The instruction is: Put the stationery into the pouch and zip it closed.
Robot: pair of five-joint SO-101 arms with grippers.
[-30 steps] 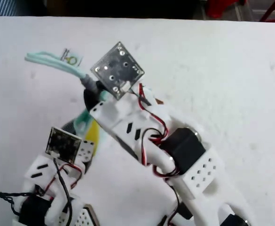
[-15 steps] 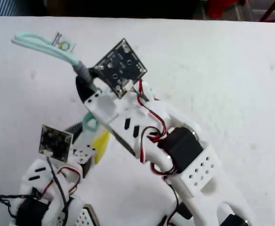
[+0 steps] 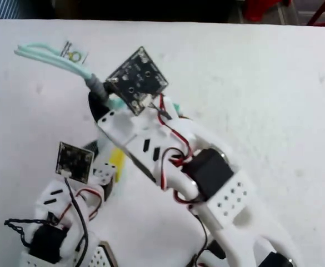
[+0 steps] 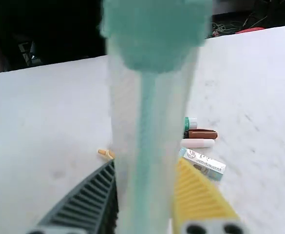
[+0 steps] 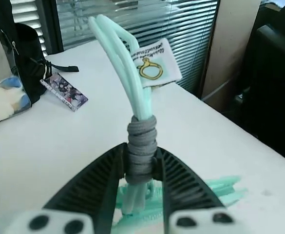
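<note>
A translucent pouch (image 4: 147, 122) with a mint zip strip hangs upright between the black and yellow fingers of my left gripper (image 4: 144, 170), which is shut on it. My right gripper (image 5: 141, 163) is shut on the grey wrap (image 5: 141, 141) of the pouch's mint cord loop (image 5: 118, 58), which carries a small paper tag (image 5: 154, 68). From above, that gripper (image 3: 95, 94) sits at the upper left, with the cord loop (image 3: 45, 53) lying beyond it. The left gripper (image 3: 109, 161) is lower, partly under the right arm. Stationery lies on the table: a brown piece (image 4: 202, 133), a white piece (image 4: 197, 143) and a small box (image 4: 203, 164).
A black bag (image 5: 25, 58), a soft toy (image 5: 1, 105) and a printed card (image 5: 64, 92) sit at the table's far side. The right arm (image 3: 206, 183) crosses the middle of the white table (image 3: 262, 83).
My right gripper has pulled the grey wrap and cord loop up and to the left across the table. The left arm shifted slightly, still holding the pouch.
</note>
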